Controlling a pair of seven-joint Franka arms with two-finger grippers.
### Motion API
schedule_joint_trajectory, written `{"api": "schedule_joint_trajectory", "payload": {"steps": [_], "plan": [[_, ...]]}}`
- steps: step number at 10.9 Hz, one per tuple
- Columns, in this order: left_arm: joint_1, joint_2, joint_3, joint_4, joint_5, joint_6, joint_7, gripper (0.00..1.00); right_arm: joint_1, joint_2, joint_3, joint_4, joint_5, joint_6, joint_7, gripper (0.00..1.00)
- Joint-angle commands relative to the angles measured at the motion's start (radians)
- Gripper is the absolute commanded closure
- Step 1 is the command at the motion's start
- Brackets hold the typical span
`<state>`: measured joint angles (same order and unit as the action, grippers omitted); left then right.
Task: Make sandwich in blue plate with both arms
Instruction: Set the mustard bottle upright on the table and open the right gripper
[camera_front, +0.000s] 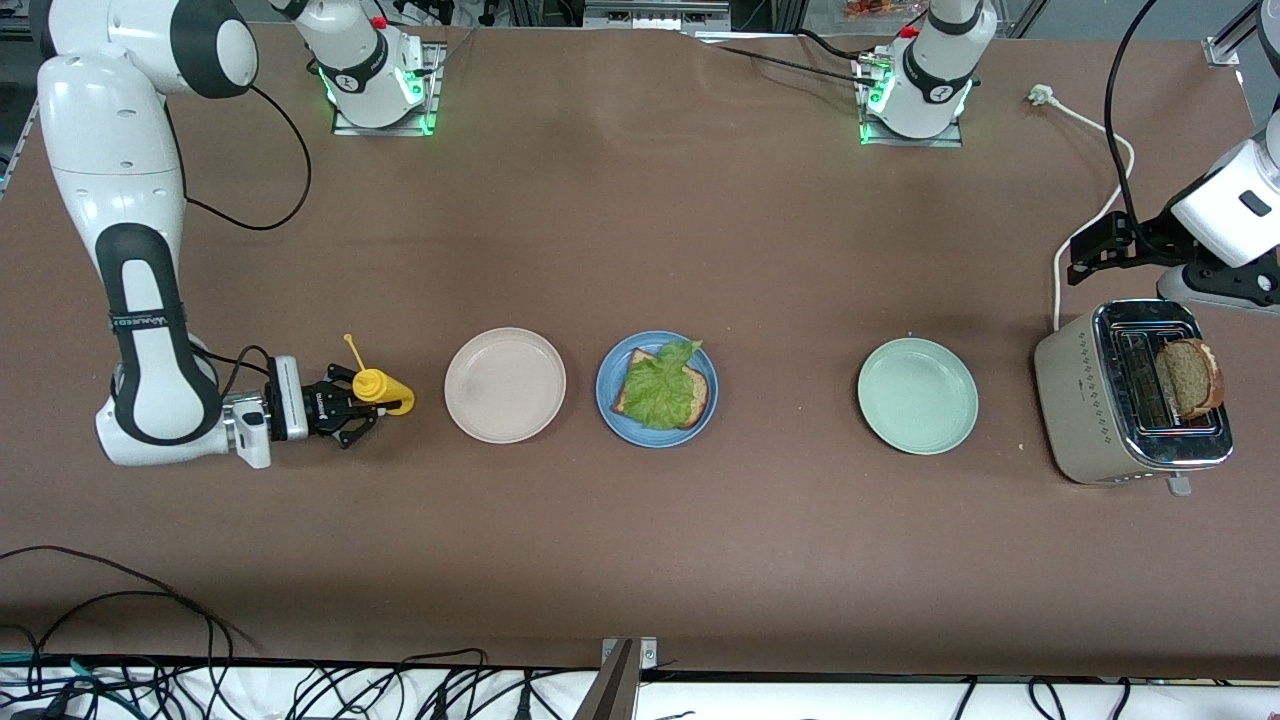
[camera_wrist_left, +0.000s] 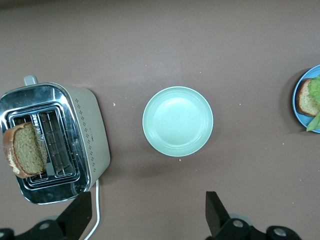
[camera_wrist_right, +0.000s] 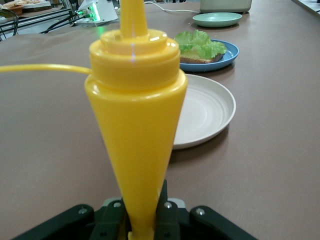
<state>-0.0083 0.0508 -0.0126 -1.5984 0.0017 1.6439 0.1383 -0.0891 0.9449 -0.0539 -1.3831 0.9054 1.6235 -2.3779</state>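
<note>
The blue plate (camera_front: 660, 438) sits mid-table with one brown bread slice (camera_front: 697, 392) and a green lettuce leaf (camera_front: 660, 392) on top. A second bread slice (camera_front: 1188, 378) stands out of the toaster (camera_front: 1120, 420) at the left arm's end. My left gripper (camera_front: 1085, 255) is open and empty, up over the table beside the toaster; its view shows the toaster (camera_wrist_left: 90, 145), the slice (camera_wrist_left: 25, 150) and the blue plate's edge (camera_wrist_left: 296, 102). My right gripper (camera_front: 350, 412) is shut on a yellow squeeze bottle (camera_front: 380, 386), low beside the beige plate; the bottle (camera_wrist_right: 135, 125) fills its view.
A beige plate (camera_front: 505, 385) lies between the bottle and the blue plate. A mint-green plate (camera_front: 917, 396) lies between the blue plate and the toaster. The toaster's white cord (camera_front: 1100, 205) runs toward the left arm's base.
</note>
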Motion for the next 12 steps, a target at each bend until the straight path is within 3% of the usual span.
{"api": "schedule_joint_trajectory", "payload": {"steps": [1,2,3,4,7,9,12], "plan": [[0.001,0.009,-0.001,0.023,0.021,-0.009,-0.003,0.00,-0.014,0.052,0.017,0.035,0.019,0.013,-0.030,1.00],[0.001,0.009,-0.001,0.023,0.021,-0.009,-0.002,0.00,-0.014,0.054,0.017,0.035,0.021,0.018,-0.040,1.00],[0.001,0.009,-0.001,0.023,0.021,-0.009,-0.002,0.00,-0.014,0.054,0.017,0.035,0.021,0.018,-0.026,0.57],[-0.001,0.009,-0.001,0.023,0.021,-0.009,-0.002,0.00,-0.014,0.054,0.017,0.033,0.023,0.018,-0.023,0.01],[-0.001,0.009,-0.001,0.023,0.021,-0.009,-0.002,0.00,-0.030,0.034,-0.006,0.033,0.001,0.006,0.025,0.00],[-0.001,0.009,-0.001,0.023,0.023,-0.009,0.000,0.00,-0.029,-0.026,-0.079,0.027,-0.080,-0.025,0.078,0.00],[-0.001,0.009,-0.001,0.023,0.023,-0.009,-0.002,0.00,-0.026,-0.156,-0.110,0.026,-0.319,-0.040,0.374,0.00]]}}
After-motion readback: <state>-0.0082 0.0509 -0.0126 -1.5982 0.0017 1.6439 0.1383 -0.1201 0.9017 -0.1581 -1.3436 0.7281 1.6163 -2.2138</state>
